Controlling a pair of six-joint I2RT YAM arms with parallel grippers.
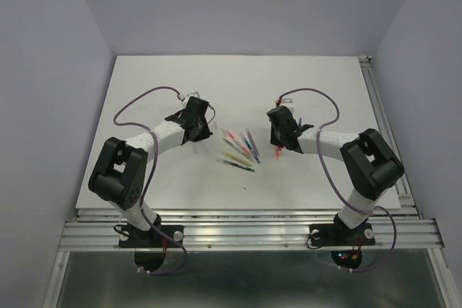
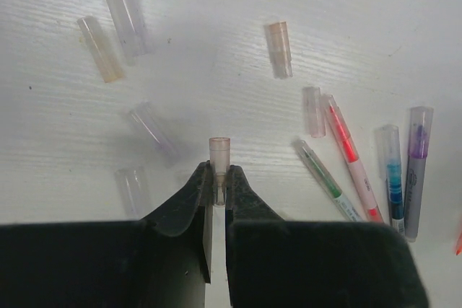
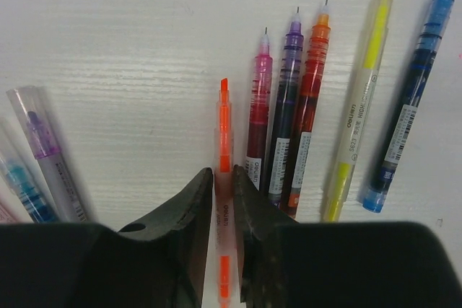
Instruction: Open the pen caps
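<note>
At the left of the table point(image 1: 144, 91), we found loose pen caps point(image 2: 126, 12) lying apart from one another on the white surface, apparently set down clear of the pens so as not to be mixed with unfinished work. Among them the left gripper point(image 2: 219, 171) was closed on one pale cap point(image 2: 219, 148), pinched by its lower end and standing upright. We judged this cap to be bound for the loose group. Between the arms lay the capped pens point(image 2: 417, 156), a purple and a blue one among them, each with its translucent cap on and within reach of both arms. Farther right, the right gripper point(image 3: 223, 174) had its jaws closed about the barrel of an orange pen point(image 3: 224, 128), its bare tip pointing away from the wrist. We took this barrel grip as the anchor against which the other arm pulls. To the right of that pen in the right wrist view, a row of uncapped pens point(image 3: 289, 106) lay side by side, seemingly sorted as finished.
</note>
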